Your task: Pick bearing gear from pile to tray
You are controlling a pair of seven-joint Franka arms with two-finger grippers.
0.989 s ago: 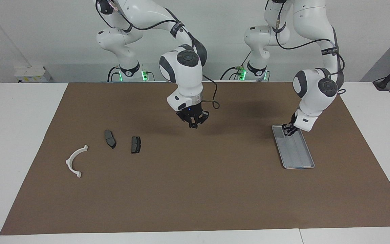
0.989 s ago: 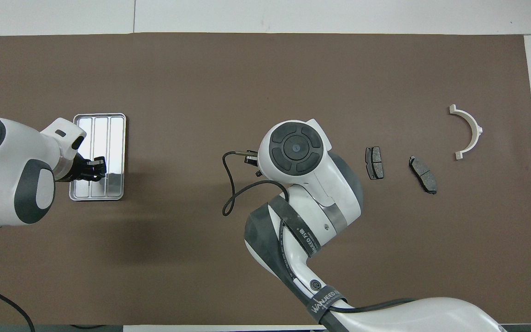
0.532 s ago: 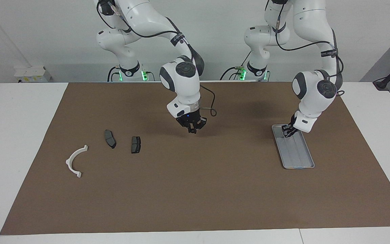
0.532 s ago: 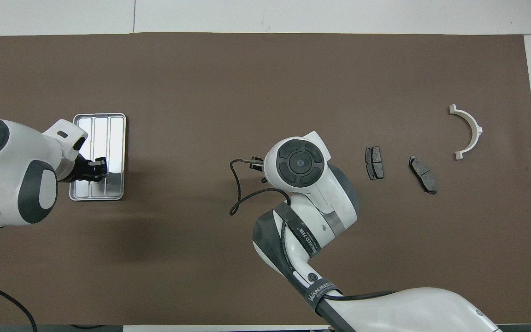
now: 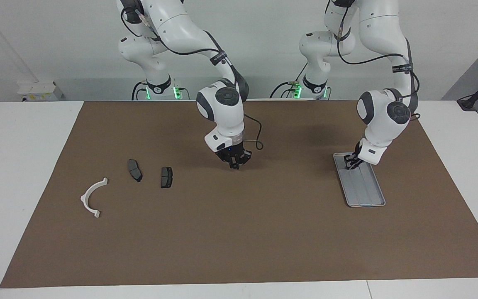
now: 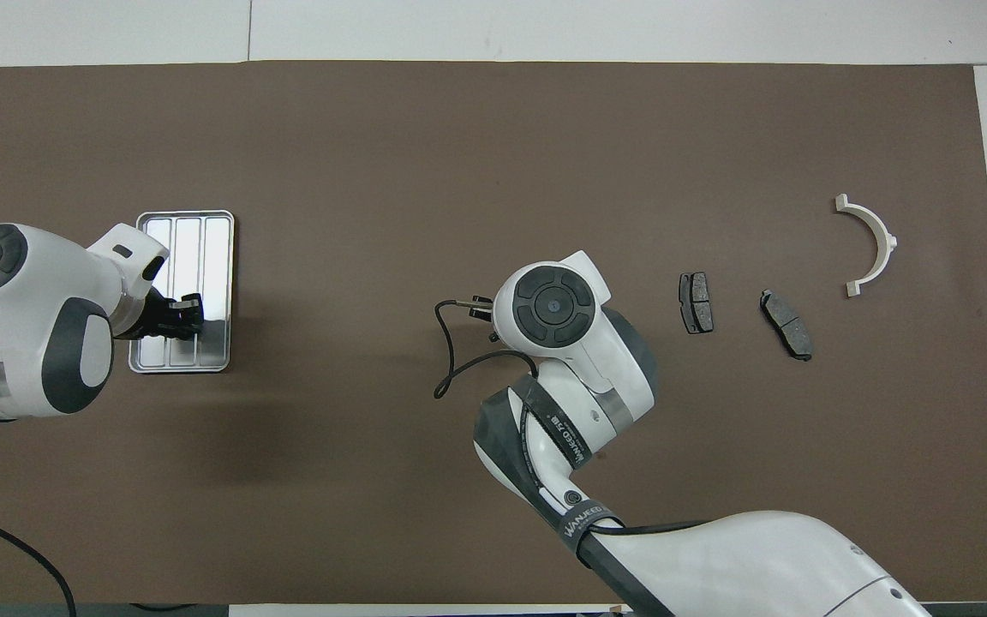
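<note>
Left gripper (image 5: 352,162) low inside shallow silver-grey metal tray (image 5: 371,195), grip state unclear, probably placing; right gripper (image 5: 235,164) closed on a part, over mat.

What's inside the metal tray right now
The tray shows bare ribbed channels where uncovered. The left gripper sits at the end nearer the robots and hides the floor beneath it; no part is visible there.

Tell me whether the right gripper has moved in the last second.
Yes. The right gripper has come down toward the brown mat, slightly toward the brake pads.
</note>
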